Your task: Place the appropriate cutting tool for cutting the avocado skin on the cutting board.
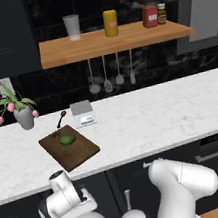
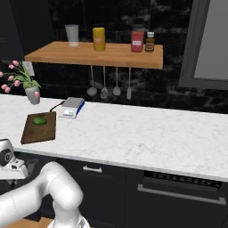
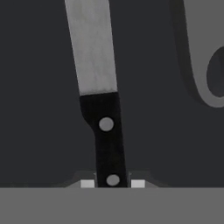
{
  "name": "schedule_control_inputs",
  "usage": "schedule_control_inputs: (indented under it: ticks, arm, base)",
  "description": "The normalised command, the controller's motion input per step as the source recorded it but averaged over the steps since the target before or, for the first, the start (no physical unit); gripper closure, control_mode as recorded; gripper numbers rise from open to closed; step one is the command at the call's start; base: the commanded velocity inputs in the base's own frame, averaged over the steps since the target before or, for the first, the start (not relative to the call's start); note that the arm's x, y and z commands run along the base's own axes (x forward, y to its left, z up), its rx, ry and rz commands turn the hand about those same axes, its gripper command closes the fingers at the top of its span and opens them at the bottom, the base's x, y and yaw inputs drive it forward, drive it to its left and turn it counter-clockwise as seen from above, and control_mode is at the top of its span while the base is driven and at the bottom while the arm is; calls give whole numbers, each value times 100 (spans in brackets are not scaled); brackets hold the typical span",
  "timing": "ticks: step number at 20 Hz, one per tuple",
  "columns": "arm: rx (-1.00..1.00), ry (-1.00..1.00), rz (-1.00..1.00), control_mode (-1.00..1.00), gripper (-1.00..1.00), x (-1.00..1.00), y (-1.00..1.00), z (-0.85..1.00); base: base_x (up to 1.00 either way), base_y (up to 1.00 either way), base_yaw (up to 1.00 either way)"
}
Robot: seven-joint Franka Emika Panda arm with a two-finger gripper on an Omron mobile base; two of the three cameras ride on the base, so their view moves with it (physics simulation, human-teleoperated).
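Note:
The knife (image 3: pixel 103 131) fills the middle of the hand view, its black riveted handle toward me and its narrow silvery blade pointing away over a dark flat surface. My gripper (image 3: pixel 113 183) is shut on the handle's near end, with a pale pad (image 3: pixel 87 183) tight against each side. The dark-brown cutting board (image 1: pixel 83 153) (image 2: pixel 44 131) lies on the marble counter, and the green avocado (image 1: pixel 66 139) (image 2: pixel 39 120) rests on its far end. My arm reaches down below the counter's front edge, left of the board.
A grey peeler (image 3: pixel 205 52) lies just right of the knife. Behind the board are a small kitchen scale (image 1: pixel 84 113) (image 2: pixel 72 107), a dark-handled spoon (image 1: pixel 61 118) and a vase of pink flowers (image 1: pixel 24 115). Above, a wooden shelf (image 1: pixel 114 41) holds jars, with utensils hanging beneath.

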Motion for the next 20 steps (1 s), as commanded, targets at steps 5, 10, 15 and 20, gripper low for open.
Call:
schedule_control_inputs:
  ticks: [5,10,15,20]
  arm:
    - [0,1,0,-100,100,-58,-31,-41]
    - [6,0,0,-100,100,-70,-44,-23]
    - [6,0,0,-100,100,-56,-38,-7]
    - [1,-2,0,-100,100,5,-1,60]
  base:
    - [0,0,0]
    - [0,0,0]
    - [0,0,0]
    - [0,0,0]
